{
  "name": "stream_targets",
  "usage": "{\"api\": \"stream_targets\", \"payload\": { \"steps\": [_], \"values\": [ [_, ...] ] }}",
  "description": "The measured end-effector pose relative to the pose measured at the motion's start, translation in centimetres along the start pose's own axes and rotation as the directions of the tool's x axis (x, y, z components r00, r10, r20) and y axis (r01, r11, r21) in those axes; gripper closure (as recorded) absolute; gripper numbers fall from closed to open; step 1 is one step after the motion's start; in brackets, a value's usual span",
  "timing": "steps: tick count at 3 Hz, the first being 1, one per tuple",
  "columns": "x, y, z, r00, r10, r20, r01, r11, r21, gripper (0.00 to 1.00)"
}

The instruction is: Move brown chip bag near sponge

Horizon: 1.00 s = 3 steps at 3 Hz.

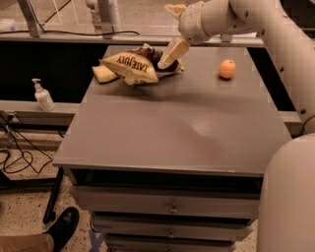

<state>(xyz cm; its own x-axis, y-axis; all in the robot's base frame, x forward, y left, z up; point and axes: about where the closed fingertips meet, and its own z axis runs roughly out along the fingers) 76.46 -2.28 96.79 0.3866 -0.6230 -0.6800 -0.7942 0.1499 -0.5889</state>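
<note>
The brown chip bag (132,65), crinkled with "LATE JULY" lettering, lies at the far left of the grey table (172,128). Its left end overlaps the pale-yellow sponge (103,74), which sticks out from under it. My gripper (165,35) is above the bag's right end, open wide. One finger (172,51) points down with its tip at the bag's dark right edge. The other finger (174,9) sticks up and away from the bag. The bag rests on the table and is not clamped.
A round orange fruit (227,69) sits on the table's far right. A soap dispenser (43,96) stands on a ledge to the left. Drawers (170,209) are below the tabletop. A person's shoe (61,227) is at the lower left. My arm (275,34) spans the right side.
</note>
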Motion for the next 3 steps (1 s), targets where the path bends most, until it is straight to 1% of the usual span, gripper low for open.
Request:
{"api": "stream_targets", "payload": {
  "steps": [1,2,3],
  "values": [
    [-1.6,-0.1,-2.9,0.991,0.131,0.028,-0.132,0.9903,0.043,0.00],
    [-2.5,0.2,-5.5,0.968,0.242,0.072,-0.248,0.9641,0.094,0.00],
    [-2.2,1.2,-9.0,0.933,0.344,0.109,-0.358,0.9187,0.166,0.00]
  ]
}}
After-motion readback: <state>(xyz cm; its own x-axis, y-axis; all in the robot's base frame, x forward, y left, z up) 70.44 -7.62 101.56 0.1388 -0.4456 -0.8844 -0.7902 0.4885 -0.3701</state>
